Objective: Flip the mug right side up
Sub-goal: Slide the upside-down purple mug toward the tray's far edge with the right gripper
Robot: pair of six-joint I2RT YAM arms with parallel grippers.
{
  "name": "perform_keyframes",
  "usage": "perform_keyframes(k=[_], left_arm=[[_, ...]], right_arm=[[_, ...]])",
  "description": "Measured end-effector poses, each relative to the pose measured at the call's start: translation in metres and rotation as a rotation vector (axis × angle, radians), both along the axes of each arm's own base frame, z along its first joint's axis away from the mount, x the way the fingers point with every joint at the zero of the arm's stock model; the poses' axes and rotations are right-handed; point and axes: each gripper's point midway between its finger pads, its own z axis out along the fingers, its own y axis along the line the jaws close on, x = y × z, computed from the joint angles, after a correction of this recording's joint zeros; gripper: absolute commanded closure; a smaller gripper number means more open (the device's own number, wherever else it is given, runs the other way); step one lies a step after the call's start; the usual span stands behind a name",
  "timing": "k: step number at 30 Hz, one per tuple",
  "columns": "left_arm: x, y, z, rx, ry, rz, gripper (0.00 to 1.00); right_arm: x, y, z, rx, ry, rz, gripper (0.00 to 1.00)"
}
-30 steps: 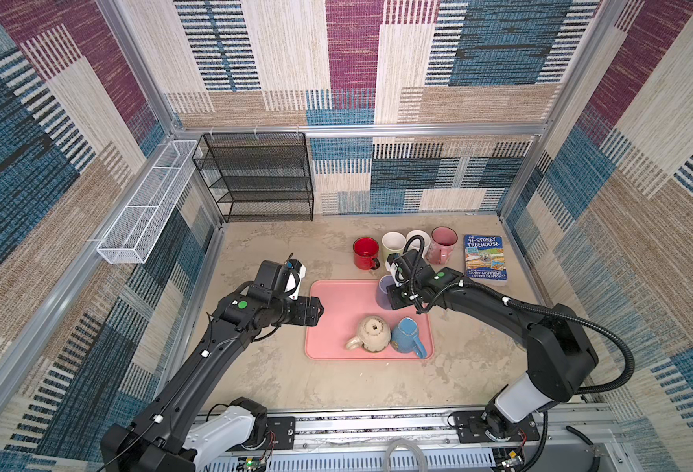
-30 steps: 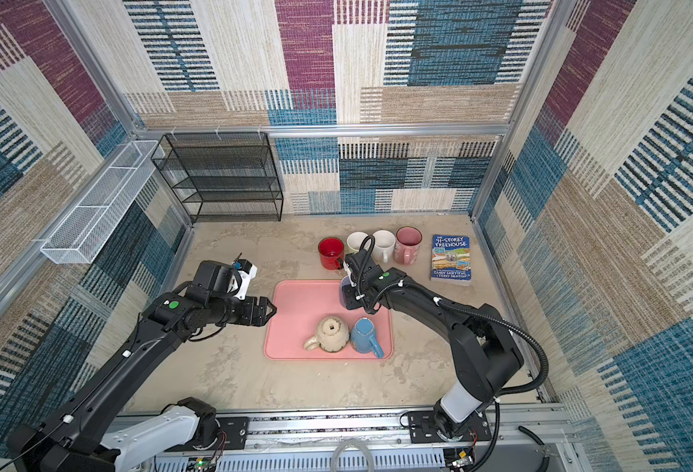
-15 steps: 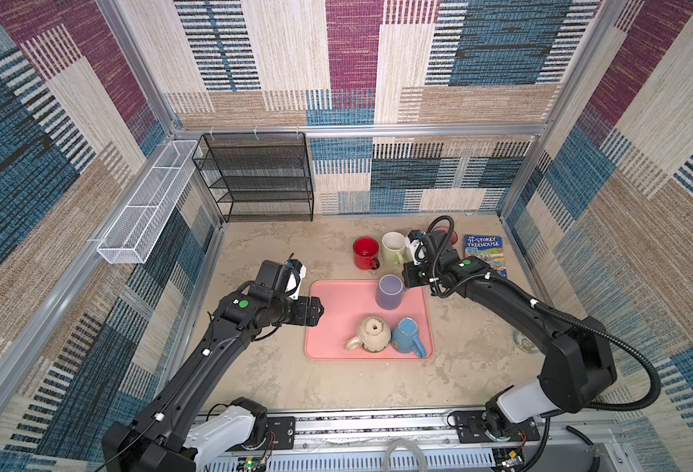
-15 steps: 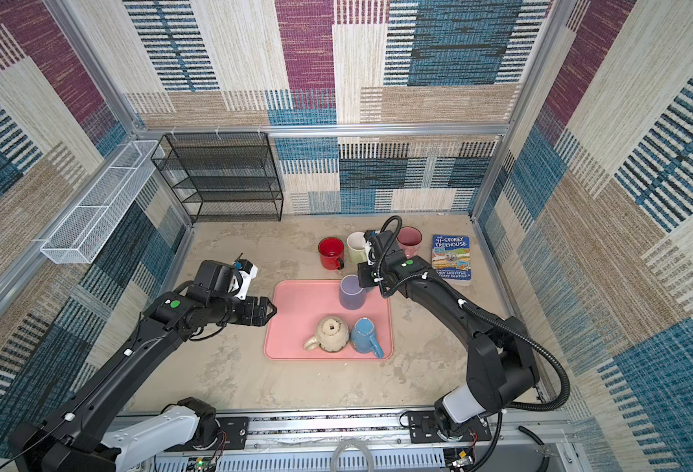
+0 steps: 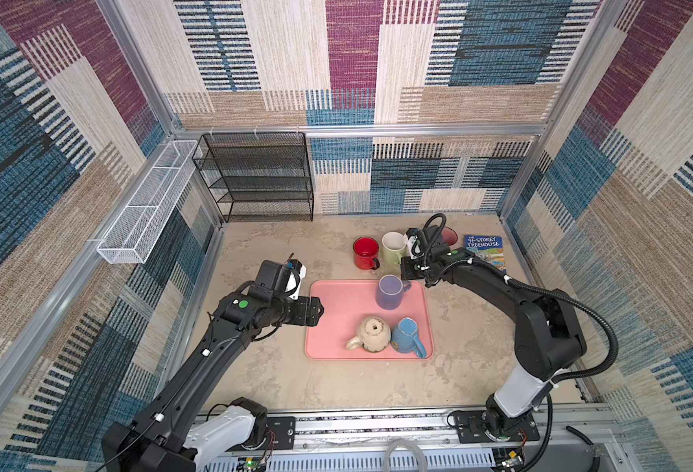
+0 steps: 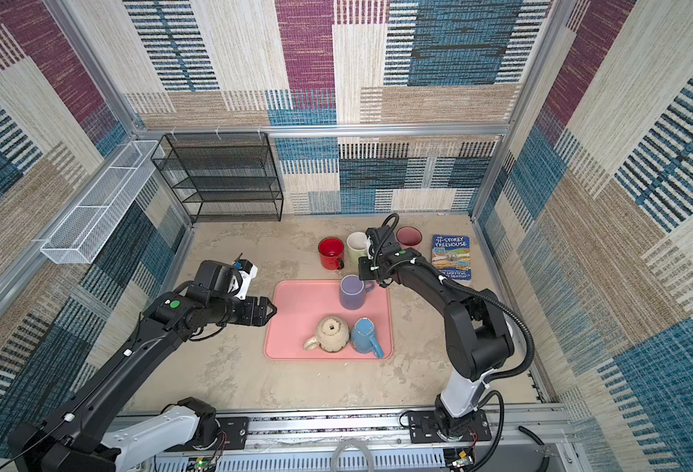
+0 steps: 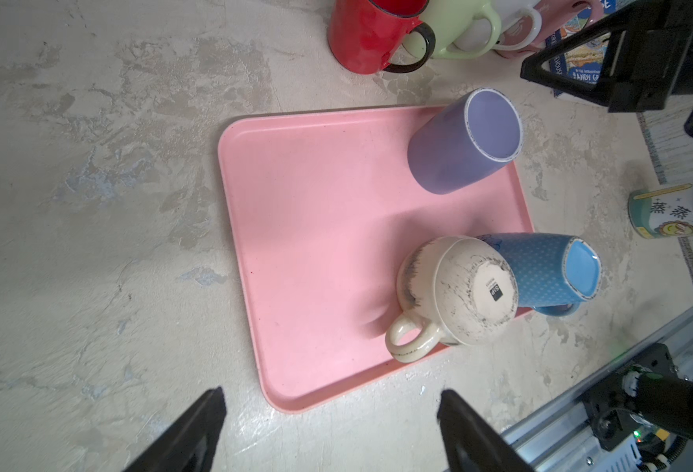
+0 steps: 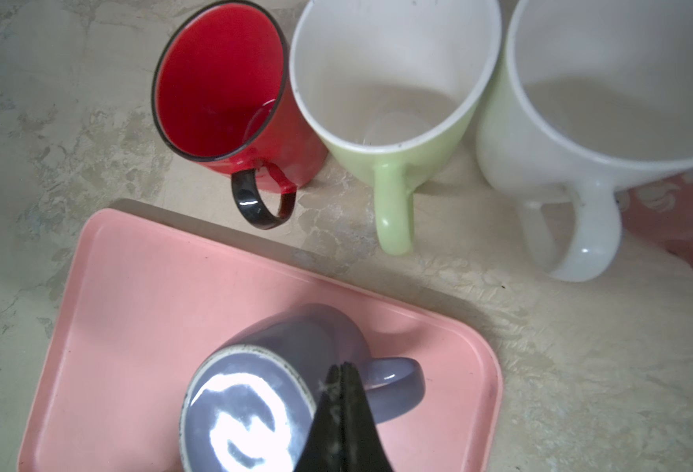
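Hovering clenched and empty by the upturned purple mug (image 8: 263, 367) at a far corner of the pink tray (image 8: 132, 286), my right hand (image 8: 341, 367) should open and take the handle (image 8: 394, 384) squarely before I flip it. Only the right wrist view shows its fingers (image 8: 328, 408) pressed together; my left hand (image 7: 330, 394) hangs open.

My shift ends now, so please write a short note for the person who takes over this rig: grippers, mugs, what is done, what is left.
Grippers: the left gripper is open and empty, hovering at the left edge of the tray. The right gripper is shut and empty, tips by the handle of the purple mug.
Mugs: the purple mug, cream mug and blue mug stand upside down on the tray. The red mug, green mug, white mug and pink mug stand upright behind it.
Done: no tray mug turned yet.
Left: grasp one, probably the purple mug, flip it and set it upright.
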Motion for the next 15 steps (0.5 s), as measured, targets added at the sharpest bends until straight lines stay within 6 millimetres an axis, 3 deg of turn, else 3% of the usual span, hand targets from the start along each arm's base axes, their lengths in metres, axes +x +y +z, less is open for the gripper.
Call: perform_keyframes(k=[15], left_arm=[[0.0,0.0,-0.001,0.001,0.002,0.0,0.13]], right_arm=[[-0.007,-0.008,-0.038,-0.037,0.054,-0.012,0.99]])
